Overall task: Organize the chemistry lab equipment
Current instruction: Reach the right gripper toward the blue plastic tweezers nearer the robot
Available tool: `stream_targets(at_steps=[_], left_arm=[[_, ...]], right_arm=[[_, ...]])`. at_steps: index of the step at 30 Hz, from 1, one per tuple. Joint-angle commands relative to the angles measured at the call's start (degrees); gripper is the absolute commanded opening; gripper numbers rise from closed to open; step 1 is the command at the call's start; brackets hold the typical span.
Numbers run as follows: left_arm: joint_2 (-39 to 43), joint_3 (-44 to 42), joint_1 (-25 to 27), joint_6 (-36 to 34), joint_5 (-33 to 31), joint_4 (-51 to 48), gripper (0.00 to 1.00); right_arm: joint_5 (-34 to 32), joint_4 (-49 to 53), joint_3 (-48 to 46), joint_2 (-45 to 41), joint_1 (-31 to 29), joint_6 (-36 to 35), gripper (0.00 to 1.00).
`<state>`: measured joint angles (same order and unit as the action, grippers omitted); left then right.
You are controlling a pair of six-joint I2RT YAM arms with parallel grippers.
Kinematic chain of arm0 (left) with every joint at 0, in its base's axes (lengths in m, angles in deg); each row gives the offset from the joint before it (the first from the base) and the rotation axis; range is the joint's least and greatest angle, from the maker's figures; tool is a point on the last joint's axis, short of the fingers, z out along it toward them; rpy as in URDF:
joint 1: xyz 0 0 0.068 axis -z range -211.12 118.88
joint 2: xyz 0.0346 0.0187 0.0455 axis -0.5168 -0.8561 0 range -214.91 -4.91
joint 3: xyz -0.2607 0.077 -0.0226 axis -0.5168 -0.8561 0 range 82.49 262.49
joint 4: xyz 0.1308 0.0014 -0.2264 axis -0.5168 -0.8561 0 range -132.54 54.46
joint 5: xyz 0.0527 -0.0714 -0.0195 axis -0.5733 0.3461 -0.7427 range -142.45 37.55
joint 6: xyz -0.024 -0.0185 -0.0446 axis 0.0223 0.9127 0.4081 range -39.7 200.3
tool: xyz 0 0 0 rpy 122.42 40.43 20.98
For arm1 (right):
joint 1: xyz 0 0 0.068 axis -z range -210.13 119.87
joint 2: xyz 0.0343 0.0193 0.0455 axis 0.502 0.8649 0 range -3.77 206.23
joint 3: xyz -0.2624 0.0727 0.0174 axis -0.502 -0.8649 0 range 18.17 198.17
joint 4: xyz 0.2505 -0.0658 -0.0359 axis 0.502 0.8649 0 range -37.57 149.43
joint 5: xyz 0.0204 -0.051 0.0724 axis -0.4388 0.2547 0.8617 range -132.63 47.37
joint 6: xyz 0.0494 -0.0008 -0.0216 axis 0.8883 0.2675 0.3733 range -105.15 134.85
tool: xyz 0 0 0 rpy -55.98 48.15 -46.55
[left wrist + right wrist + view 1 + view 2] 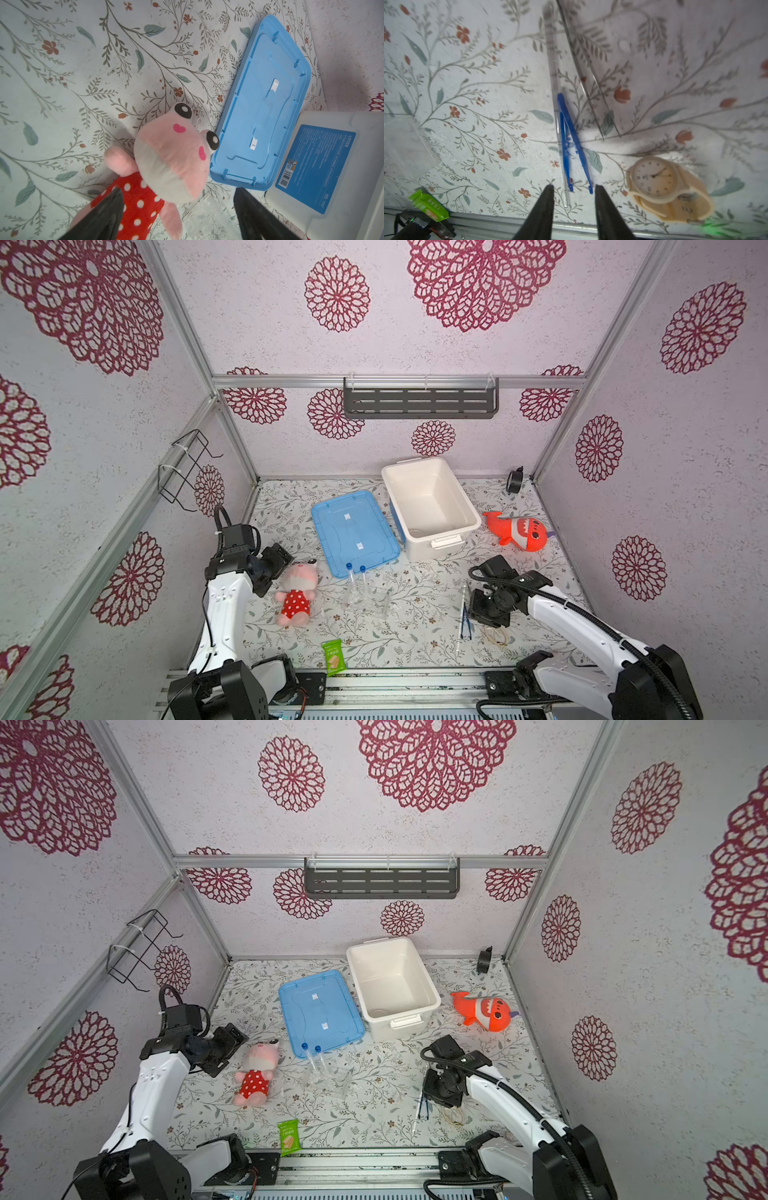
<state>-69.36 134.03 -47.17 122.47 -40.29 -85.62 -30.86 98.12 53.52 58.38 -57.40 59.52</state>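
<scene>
Two clear tubes with blue caps (356, 578) lie just in front of the blue lid, beside clear glass beakers (376, 600). A thin clear rod (556, 99), dark blue tweezers (572, 145) and metal tweezers (591, 93) lie side by side on the floral mat. My right gripper (574, 187) hovers open over the near ends of the rod and blue tweezers, holding nothing. My left gripper (178, 190) stands wide open above the pink plush toy (166, 158), with a clear beaker (205, 216) showing between its fingers.
An open white bin (390, 485) stands at the back, with its blue lid (353, 531) flat to its left. An orange shark plush (519, 533) lies to the right. A beige wristwatch (654, 178) sits beside the tweezers. A green snack packet (333, 655) lies at the front edge.
</scene>
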Motion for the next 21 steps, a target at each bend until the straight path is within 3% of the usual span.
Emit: stream_targets(at_steps=[1,8,21], left_arm=[[1.88,-0.85,0.29,4.98,-2.11,-1.16,0.87],[-3.29,4.26,0.23,7.49,-0.19,-2.49,0.87],[-8.87,14.01,1.22,7.22,-3.47,-3.88,0.87]], right_arm=[[2.54,-0.24,-0.12,-0.57,-0.36,-0.03,0.45],[1.49,-0.64,4.83,9.86,-0.42,-8.91,0.42],[0.9,-2.86,3.17,15.25,-0.54,-13.64,0.33]])
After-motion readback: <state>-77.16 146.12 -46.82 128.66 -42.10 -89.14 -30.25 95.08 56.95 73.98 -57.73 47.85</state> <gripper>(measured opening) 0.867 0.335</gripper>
